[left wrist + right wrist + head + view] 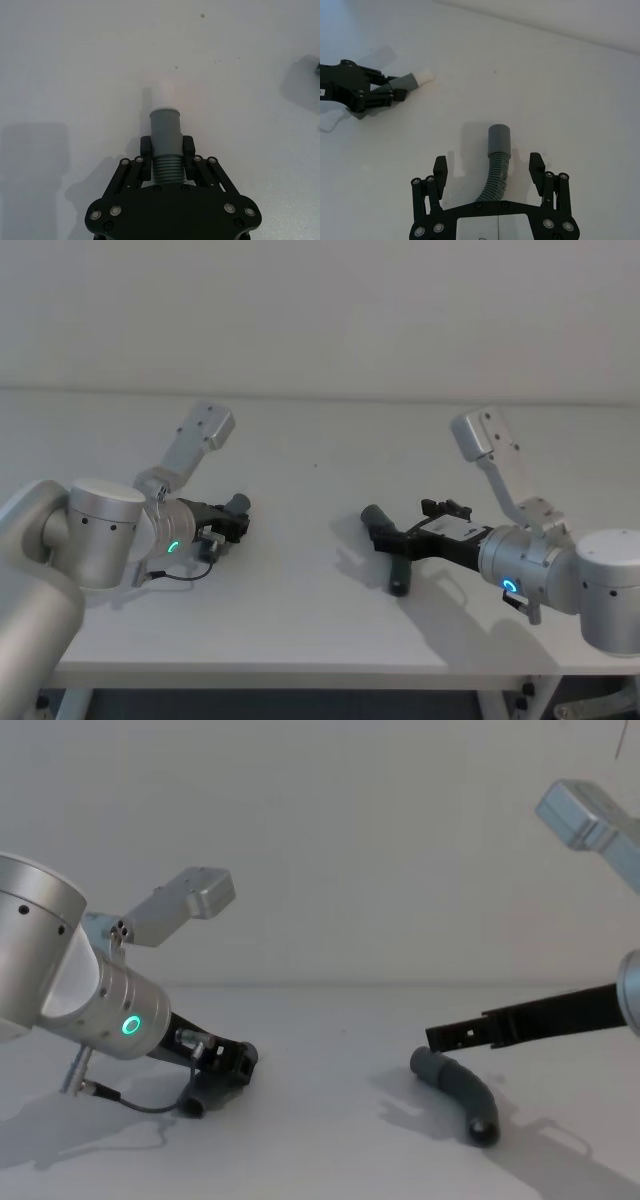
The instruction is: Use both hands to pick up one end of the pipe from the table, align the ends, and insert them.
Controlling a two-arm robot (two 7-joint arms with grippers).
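- A plain white table (320, 440) runs back to a bare white wall (320, 310); the two pipe pieces are well apart on it, one to the robot's left and one to its right.
- The left gripper (166, 146) is low over the left part of the table and points toward the middle. Its fingers are clamped on the ribbed part of the left pipe piece (165, 127).
- The smooth grey collar of that piece sticks out past the fingertips, and a short white inner section (425, 76) shows at its tip.
- In the chest view this piece slopes down, with its far end near the table.
- The right gripper (488, 166) is low over the right part of the table and points left. Its fingers are spread wide, one on each side of the right pipe piece (499, 142), and neither touches it.
- The right pipe piece lies flat on the table. Its collar end points away from the gripper's palm, and its ribbed body curves back under the palm.
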